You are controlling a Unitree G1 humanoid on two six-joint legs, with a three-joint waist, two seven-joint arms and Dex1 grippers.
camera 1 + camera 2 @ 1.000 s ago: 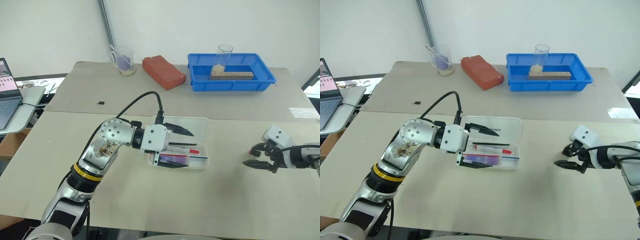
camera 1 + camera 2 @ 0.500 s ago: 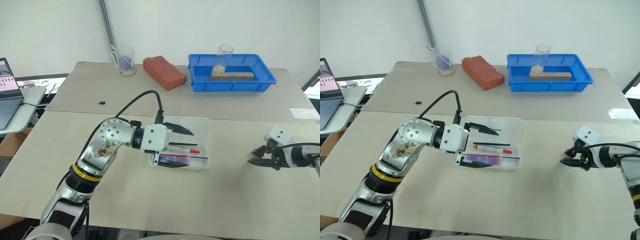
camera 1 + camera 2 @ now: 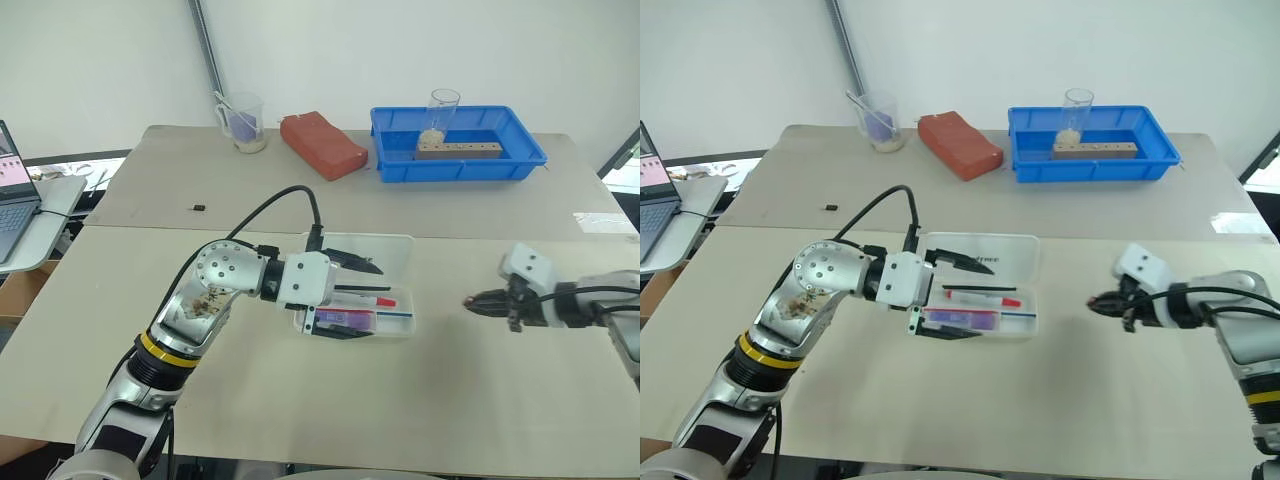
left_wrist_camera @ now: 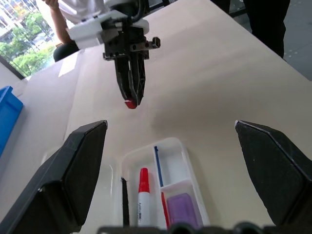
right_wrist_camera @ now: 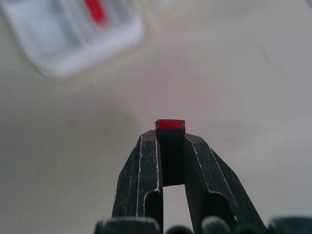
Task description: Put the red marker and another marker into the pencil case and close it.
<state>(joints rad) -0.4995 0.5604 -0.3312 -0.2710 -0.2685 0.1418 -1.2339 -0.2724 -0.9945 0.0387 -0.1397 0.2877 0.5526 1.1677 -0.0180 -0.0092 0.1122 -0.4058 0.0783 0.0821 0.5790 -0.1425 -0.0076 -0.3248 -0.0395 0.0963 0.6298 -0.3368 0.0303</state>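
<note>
The red marker and a thin black pen lie in the pencil case (image 3: 980, 300), lid unclosed: left gripper (image 3: 940, 300) released; right gripper (image 3: 1102, 301) fingers clenched on a small red-tipped piece, probably next to the case.

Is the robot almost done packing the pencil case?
Nearly. Done: the red marker and a thin black pen already lie inside the pencil case. In hand: the left gripper, open, straddles the case's end. The right gripper, apart from the case, is shut on a small red-tipped thing I cannot identify. Left: the lid is open, so it needs closing.
</note>
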